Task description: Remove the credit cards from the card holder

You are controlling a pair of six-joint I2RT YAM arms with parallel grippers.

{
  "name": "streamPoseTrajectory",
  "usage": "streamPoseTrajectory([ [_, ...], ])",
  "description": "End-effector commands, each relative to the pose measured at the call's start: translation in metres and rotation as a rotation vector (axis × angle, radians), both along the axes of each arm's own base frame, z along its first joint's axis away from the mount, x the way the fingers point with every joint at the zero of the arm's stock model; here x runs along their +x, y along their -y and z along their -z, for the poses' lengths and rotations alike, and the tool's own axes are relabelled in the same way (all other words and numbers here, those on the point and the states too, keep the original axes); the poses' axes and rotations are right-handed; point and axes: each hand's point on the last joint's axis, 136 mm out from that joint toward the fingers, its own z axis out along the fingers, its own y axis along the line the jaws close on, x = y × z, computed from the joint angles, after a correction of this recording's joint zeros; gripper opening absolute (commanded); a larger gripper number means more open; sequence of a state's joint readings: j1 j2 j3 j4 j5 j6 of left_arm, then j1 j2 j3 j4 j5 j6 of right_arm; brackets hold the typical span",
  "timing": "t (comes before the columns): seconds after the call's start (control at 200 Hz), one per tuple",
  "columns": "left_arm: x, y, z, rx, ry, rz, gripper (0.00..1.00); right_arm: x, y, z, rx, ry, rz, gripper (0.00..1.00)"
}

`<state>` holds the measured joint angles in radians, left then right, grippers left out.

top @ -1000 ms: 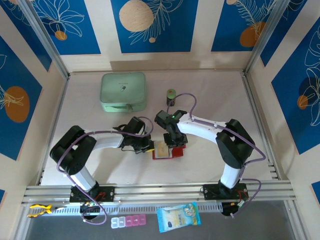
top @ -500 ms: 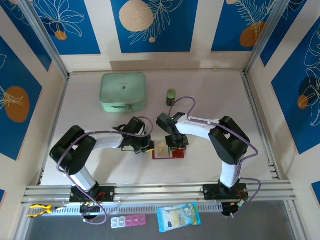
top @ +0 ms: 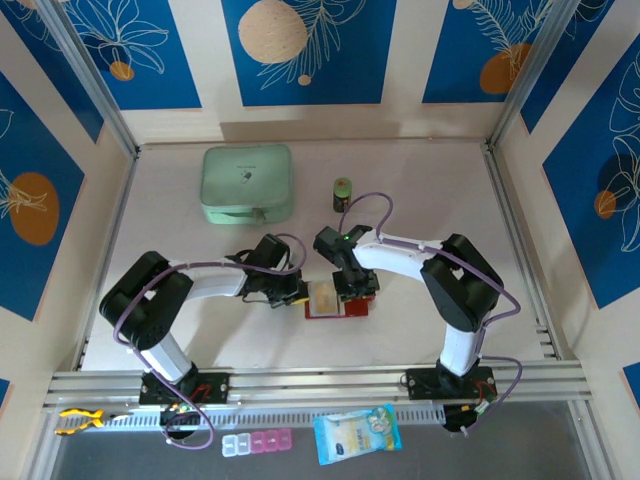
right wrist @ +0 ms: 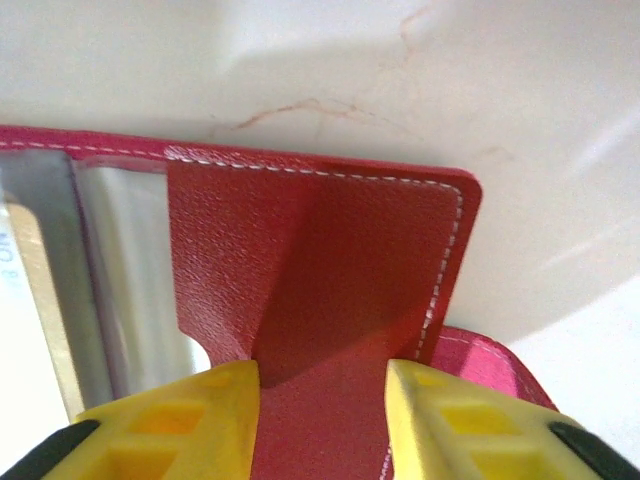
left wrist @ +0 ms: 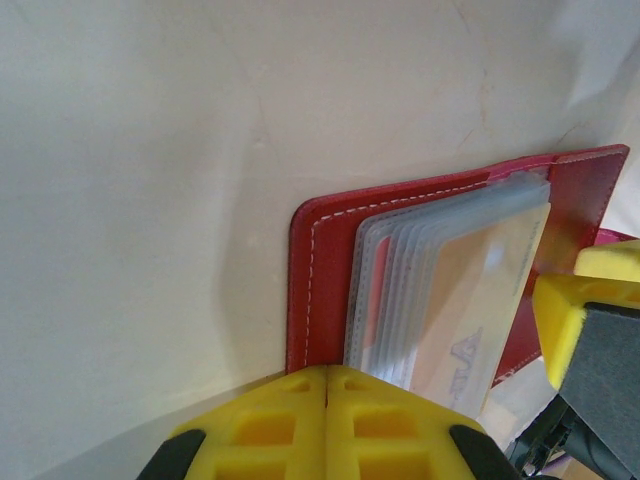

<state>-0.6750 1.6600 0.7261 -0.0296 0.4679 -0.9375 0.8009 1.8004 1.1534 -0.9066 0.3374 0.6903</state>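
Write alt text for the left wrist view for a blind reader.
An open dark-red card holder lies on a pale table, clear sleeves fanned over a pale card. The left gripper, shut, meets its bottom edge.

Seen from above, the left end effector (top: 291,292) and right end effector (top: 356,289) cover much of the card holder (top: 320,311), its cards too small to tell apart. At the left wrist, yellow fingers (left wrist: 300,412) hide the lower print of the front credit card (left wrist: 468,292).
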Motion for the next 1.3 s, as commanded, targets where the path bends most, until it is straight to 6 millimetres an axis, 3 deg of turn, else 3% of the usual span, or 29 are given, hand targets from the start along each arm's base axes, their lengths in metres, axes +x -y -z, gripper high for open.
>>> streamPoseTrajectory([
  [0.0, -0.013, -0.009, 0.016, 0.049, -0.051, -0.006, 0.02, -0.006, 0.014, -0.011, -0.039, 0.010, 0.014, 0.43],
  [0.445, -0.014, -0.010, 0.016, 0.053, -0.051, -0.005, 0.02, -0.007, 0.025, -0.001, -0.055, -0.010, 0.021, 0.67],
  [0.675, -0.014, -0.010, 0.015, 0.053, -0.049, -0.002, 0.02, -0.007, 0.024, 0.013, 0.001, -0.033, 0.031, 0.71],
  [0.805, -0.013, -0.010, 0.014, 0.053, -0.046, -0.004, 0.02, -0.008, 0.021, 0.019, 0.043, -0.044, 0.026, 0.79],
  [1.13, -0.012, -0.010, 0.010, 0.061, -0.042, 0.002, 0.02, -0.015, 0.018, 0.037, 0.178, -0.095, 0.079, 0.81],
  [1.295, -0.008, -0.013, -0.002, 0.076, -0.020, 0.014, 0.03, -0.019, 0.020, 0.044, 0.189, -0.110, 0.091, 0.81],
])
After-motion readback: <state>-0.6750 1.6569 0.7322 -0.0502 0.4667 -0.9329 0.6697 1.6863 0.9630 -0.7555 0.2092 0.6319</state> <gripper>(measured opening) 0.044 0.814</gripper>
